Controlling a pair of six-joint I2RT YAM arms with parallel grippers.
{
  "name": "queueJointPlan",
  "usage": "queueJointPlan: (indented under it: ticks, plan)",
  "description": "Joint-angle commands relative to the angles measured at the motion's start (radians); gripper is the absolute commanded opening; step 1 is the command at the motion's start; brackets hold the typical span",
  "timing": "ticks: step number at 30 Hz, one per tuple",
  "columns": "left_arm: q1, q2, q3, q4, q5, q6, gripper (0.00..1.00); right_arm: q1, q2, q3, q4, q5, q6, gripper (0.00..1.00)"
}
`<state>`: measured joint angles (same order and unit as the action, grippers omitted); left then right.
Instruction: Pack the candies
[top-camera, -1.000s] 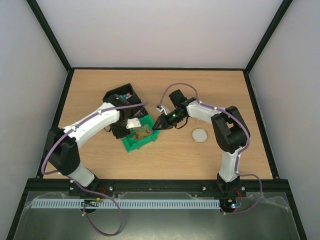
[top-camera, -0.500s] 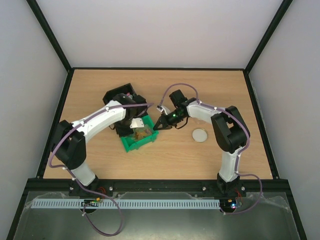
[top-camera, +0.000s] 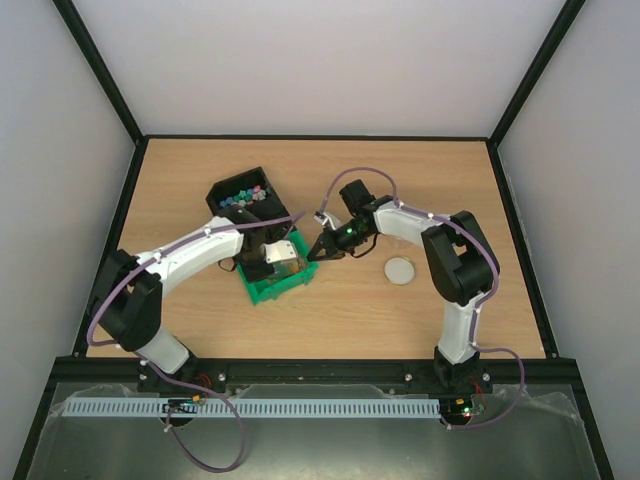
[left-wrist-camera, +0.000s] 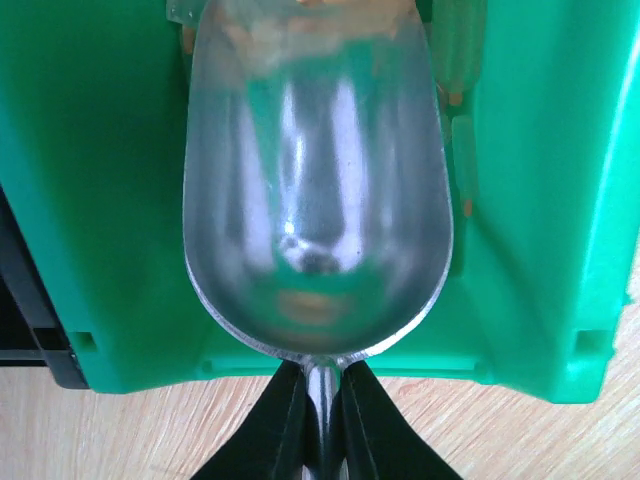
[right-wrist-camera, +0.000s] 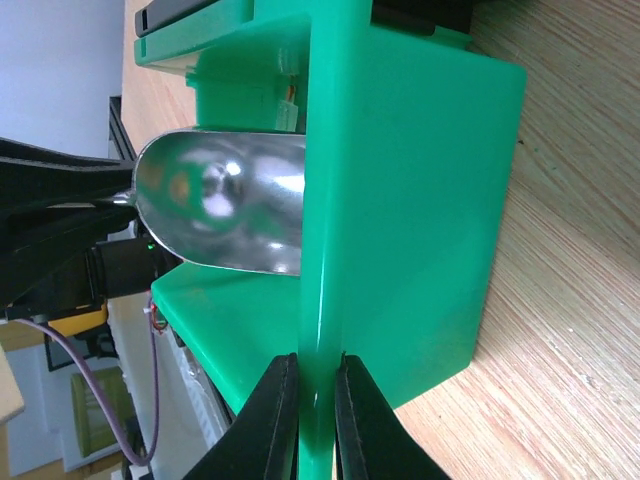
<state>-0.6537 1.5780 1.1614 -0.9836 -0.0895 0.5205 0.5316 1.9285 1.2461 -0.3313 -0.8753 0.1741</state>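
Observation:
A green bin (top-camera: 262, 289) sits mid-table. My left gripper (left-wrist-camera: 319, 425) is shut on the handle of a metal scoop (left-wrist-camera: 318, 190), whose empty bowl lies inside the green bin (left-wrist-camera: 90, 200). Pale golden candies (left-wrist-camera: 300, 20) show at the scoop's far tip and beside it. My right gripper (right-wrist-camera: 314, 420) is shut on the green bin's wall (right-wrist-camera: 325, 250); the scoop (right-wrist-camera: 225, 200) shows behind that wall. A black bin (top-camera: 240, 192) behind holds bright blue, pink and green candies (top-camera: 244, 198).
A round white lid (top-camera: 400, 270) lies on the wood to the right of the green bin. The black frame edges the table on all sides.
My left arm has drawn back toward the near left, uncovering the black bin's coloured candies. The scoop now sits at the bin's near-left part. The right arm has barely moved.

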Motion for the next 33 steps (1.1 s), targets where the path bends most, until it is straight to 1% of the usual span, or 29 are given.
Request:
queueJointPlan:
  ticks: [1,7,10,17,21,25,33]
  plan:
    - [-0.007,0.042,-0.088,0.117,0.173,0.021,0.02,0.013,0.016,0.012,-0.037,-0.066,-0.050,0.01]
    - [0.001,-0.007,-0.161,0.284,0.276,-0.013,0.02,0.013,0.020,0.014,-0.038,-0.073,-0.051,0.01]
    - [0.034,-0.057,-0.214,0.372,0.366,-0.031,0.02,0.013,0.023,0.012,-0.033,-0.074,-0.047,0.01]
    - [0.159,-0.205,-0.337,0.550,0.539,-0.031,0.02,0.013,0.024,0.006,-0.022,-0.060,-0.039,0.01]
    - [0.167,-0.243,-0.409,0.678,0.573,-0.048,0.02,0.013,0.025,0.008,-0.018,-0.060,-0.037,0.01]
    - [0.182,-0.229,-0.422,0.695,0.567,-0.037,0.02,0.013,0.024,0.008,-0.020,-0.056,-0.036,0.01]
    - [0.298,-0.294,-0.500,0.694,0.644,0.015,0.02,0.013,0.025,0.006,-0.021,-0.038,-0.043,0.01]
